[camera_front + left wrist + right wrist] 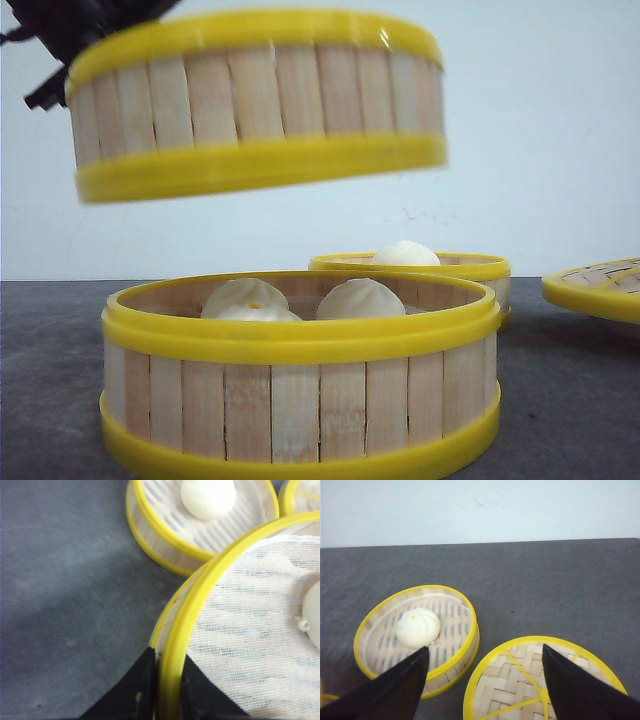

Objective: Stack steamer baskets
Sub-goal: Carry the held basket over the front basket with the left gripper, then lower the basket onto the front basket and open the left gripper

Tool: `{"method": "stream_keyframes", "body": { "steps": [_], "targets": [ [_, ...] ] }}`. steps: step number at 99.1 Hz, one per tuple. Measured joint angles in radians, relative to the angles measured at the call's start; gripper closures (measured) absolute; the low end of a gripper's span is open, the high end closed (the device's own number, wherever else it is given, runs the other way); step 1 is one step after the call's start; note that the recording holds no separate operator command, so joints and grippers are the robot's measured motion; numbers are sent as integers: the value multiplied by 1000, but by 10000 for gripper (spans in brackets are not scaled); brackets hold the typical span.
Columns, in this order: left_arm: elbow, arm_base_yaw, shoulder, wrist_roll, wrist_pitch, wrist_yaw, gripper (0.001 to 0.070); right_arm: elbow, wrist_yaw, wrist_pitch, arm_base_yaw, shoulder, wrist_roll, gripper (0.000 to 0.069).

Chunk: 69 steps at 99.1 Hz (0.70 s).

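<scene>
I've got one steamer basket (258,100) in the air, tilted, over the near basket (300,385) with its buns (360,299). My left tool (169,680) is clenched on the lifted rim. A third basket (417,637) sits behind on the bench (545,590), the woven lid (530,680) beside it; my right tool (482,680) hangs released above them.

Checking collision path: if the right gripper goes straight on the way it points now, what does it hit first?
Most likely the woven lid lying flat on the table: the right gripper is open right above it. The basket with one bun sits off to the side. Depth is unclear.
</scene>
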Motion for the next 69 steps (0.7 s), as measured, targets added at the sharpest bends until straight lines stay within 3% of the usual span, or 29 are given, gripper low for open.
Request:
{"method": "stream_keyframes", "body": {
  "steps": [16, 69],
  "targets": [
    [-41, -51, 7, 1, 49, -51, 682, 0, 0, 0, 0, -2, 0, 245],
    [-46, -87, 103, 0, 74, -41, 682, 0, 0, -3, 0, -7, 0, 245]
  ]
}}
